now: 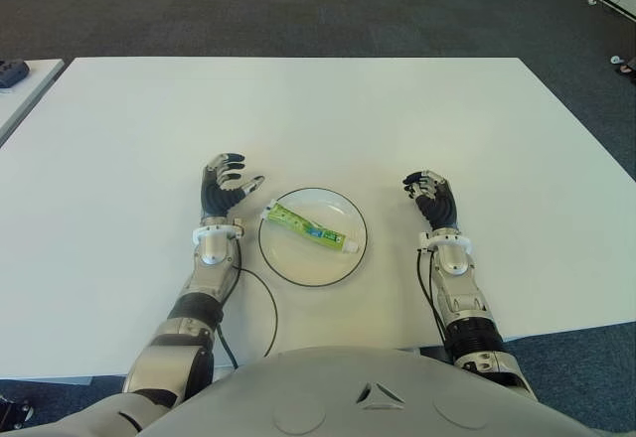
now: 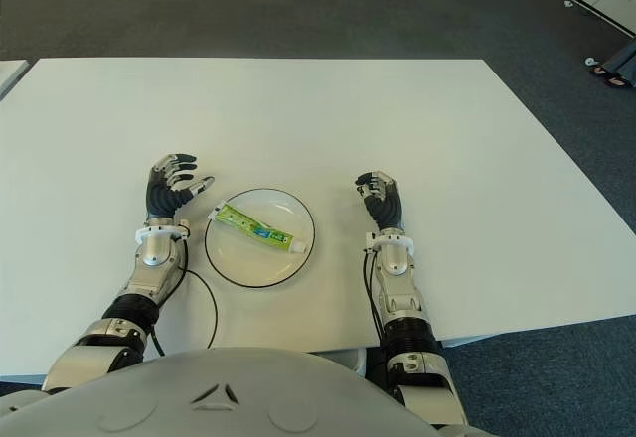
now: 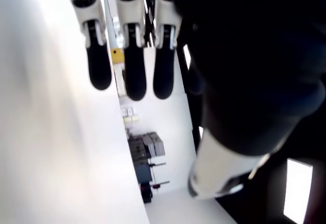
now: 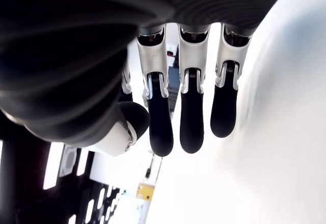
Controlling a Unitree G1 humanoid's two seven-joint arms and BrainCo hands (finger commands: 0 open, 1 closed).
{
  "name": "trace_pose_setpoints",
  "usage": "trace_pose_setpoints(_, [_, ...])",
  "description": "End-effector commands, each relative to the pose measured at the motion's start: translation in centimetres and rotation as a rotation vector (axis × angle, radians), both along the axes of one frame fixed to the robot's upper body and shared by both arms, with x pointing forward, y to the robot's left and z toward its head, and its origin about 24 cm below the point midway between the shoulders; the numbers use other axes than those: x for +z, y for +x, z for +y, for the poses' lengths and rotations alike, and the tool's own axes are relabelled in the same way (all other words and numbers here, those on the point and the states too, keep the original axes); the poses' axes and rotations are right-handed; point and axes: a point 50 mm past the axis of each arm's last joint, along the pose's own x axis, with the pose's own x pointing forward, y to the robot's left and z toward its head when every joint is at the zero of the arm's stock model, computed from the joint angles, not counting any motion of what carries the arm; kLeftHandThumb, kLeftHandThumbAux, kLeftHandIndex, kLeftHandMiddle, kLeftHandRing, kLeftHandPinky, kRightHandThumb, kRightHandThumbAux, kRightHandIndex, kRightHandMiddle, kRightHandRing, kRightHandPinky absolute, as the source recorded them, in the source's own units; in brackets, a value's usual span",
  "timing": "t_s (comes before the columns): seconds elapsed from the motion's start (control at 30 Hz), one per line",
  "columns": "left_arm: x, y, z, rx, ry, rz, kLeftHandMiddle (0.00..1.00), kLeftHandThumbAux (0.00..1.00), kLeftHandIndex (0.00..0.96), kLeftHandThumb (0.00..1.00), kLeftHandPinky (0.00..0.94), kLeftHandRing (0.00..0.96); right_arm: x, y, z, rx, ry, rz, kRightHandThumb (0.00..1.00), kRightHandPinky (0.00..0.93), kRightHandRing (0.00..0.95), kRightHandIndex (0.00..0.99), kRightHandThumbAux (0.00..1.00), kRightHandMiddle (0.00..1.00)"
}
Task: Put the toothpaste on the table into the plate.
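Note:
A green toothpaste tube (image 1: 308,225) with a white cap lies diagonally inside the white plate (image 1: 340,261) near the table's front. Just left of the plate is my left hand (image 1: 227,187), fingers spread and holding nothing. To the right of the plate, my right hand (image 1: 429,195) shows relaxed fingers (image 4: 192,122) with nothing between them. Neither hand touches the tube or the plate.
The white table (image 1: 318,119) stretches bare behind the plate. A black cable (image 1: 266,303) loops on it from my left wrist, close to the plate's near rim. Dark carpet (image 1: 298,5) lies beyond the far edge, and another white table's corner (image 1: 20,84) sits at far left.

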Motion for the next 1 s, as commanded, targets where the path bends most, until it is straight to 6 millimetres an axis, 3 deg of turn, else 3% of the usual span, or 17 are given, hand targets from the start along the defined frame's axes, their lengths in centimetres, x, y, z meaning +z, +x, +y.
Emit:
trace_pose_setpoints(0.03, [-1.10,-1.08,0.47,-0.047,0.023,0.075,0.412,0.972,0.397,0.000,0.428,0.401,0.17,0.13,0.35,-0.004,0.016,-0.015,0.713,0.449,0.449,0.422,0.732,0.463])
trace_pose_setpoints(0.27, [-1.15,-1.18,0.61,-0.101,0.054,0.111,0.434,0.996,0.406,0.015,0.478,0.456,0.14,0.11,0.51,-0.010,0.019,-0.019,0.714,0.443,0.447,0.423,0.732,0.468])
trace_pose_setpoints(0.73, [-1.12,-1.29,0.90,-0.130,0.057,0.161,0.472,0.998,0.423,0.061,0.465,0.492,0.09,0.09,0.87,-0.008,0.030,-0.025,0.715,0.451,0.449,0.422,0.733,0.467])
trace_pose_setpoints(1.0, [-1.18,-1.54,0.88,-0.145,0.080,0.190,0.479,0.998,0.418,0.035,0.481,0.498,0.14,0.01,1.04,-0.005,0.029,-0.034,0.712,0.456,0.455,0.422,0.732,0.469])
